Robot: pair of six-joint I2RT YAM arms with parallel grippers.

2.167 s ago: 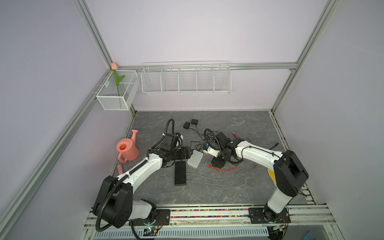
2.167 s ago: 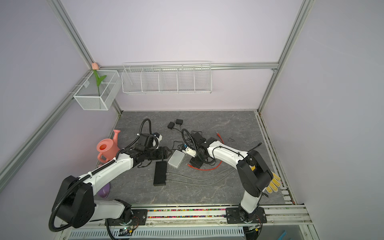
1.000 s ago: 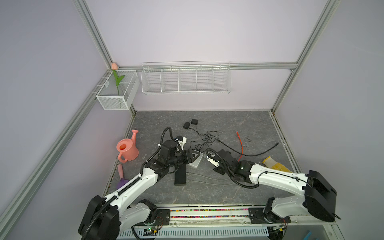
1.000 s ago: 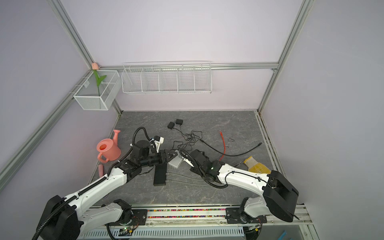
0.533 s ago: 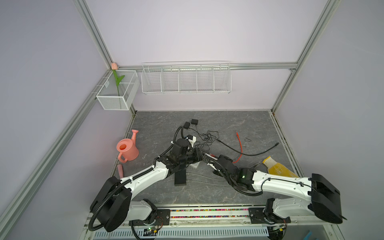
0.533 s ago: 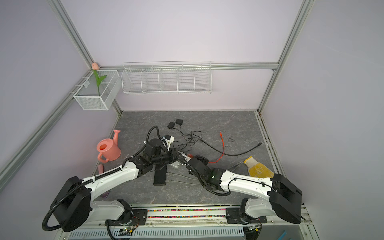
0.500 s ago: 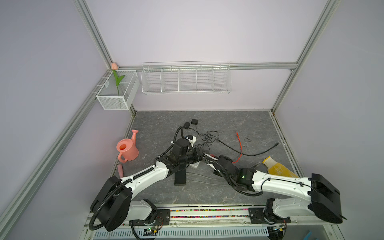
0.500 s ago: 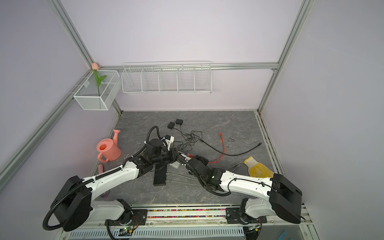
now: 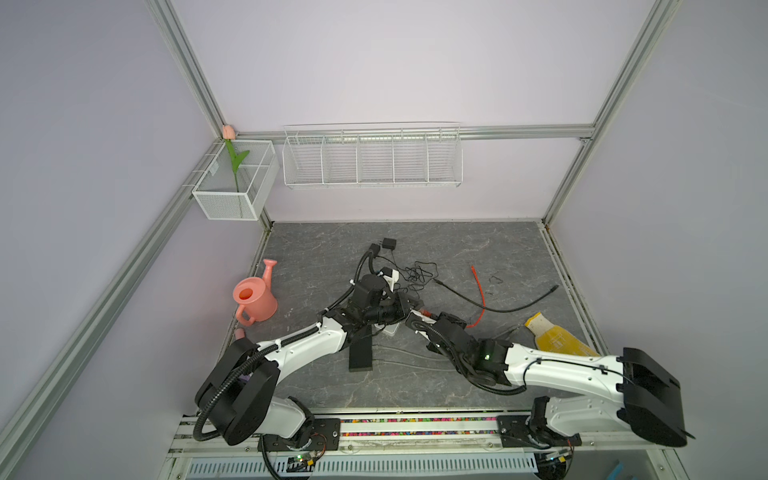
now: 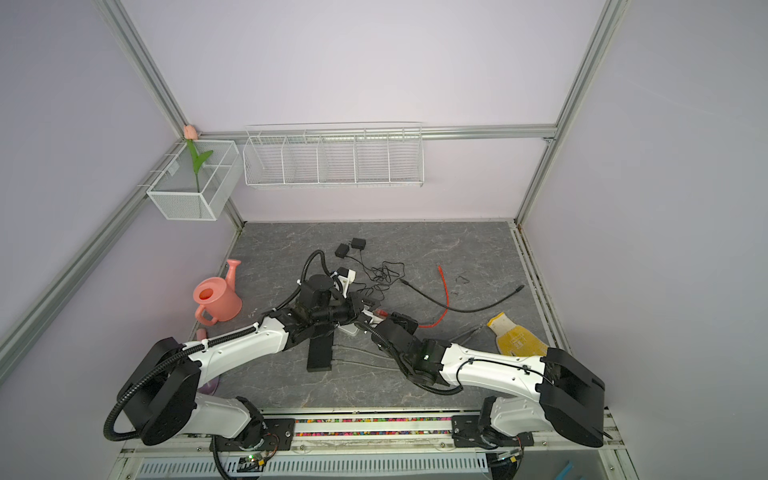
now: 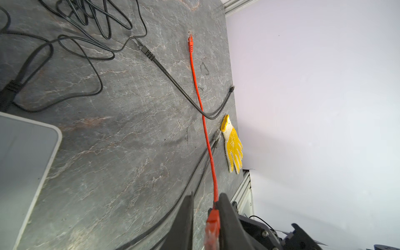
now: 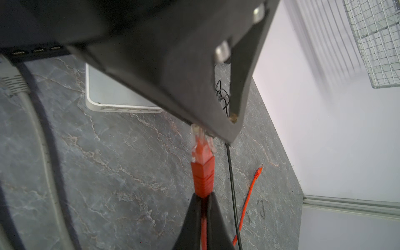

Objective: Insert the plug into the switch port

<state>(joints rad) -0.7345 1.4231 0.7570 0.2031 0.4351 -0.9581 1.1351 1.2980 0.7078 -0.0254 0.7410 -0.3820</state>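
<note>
Two pincers are met at the orange plug (image 12: 202, 160), held just above the bench (image 11: 129, 134), short of the white switch (image 12: 104, 95). The right pincer (image 12: 203, 195) is clamped on the orange cable (image 11: 198, 91) behind the plug's boot; the left pincer (image 11: 205, 194) is narrowly parted about the plug, one finger (image 11: 227, 216) touching it and a gap shown on the other side, so a firm hold cannot be claimed. For a clean handover, the left grip should be settled squarely on the boot, the clear tip left free, before the right hold is released; the tip should then be lined up with the row of ports (image 12: 129, 109) and pushed in straight. The bench is a grey marbled slab strewn with black cables (image 11: 86, 43); a yellow glove (image 11: 233, 147) is laid by its edge, a pink watering can (image 9: 253, 297) is stood well apart, and a wire basket (image 9: 372, 160) is hung on the lilac wall (image 9: 374, 62).
</note>
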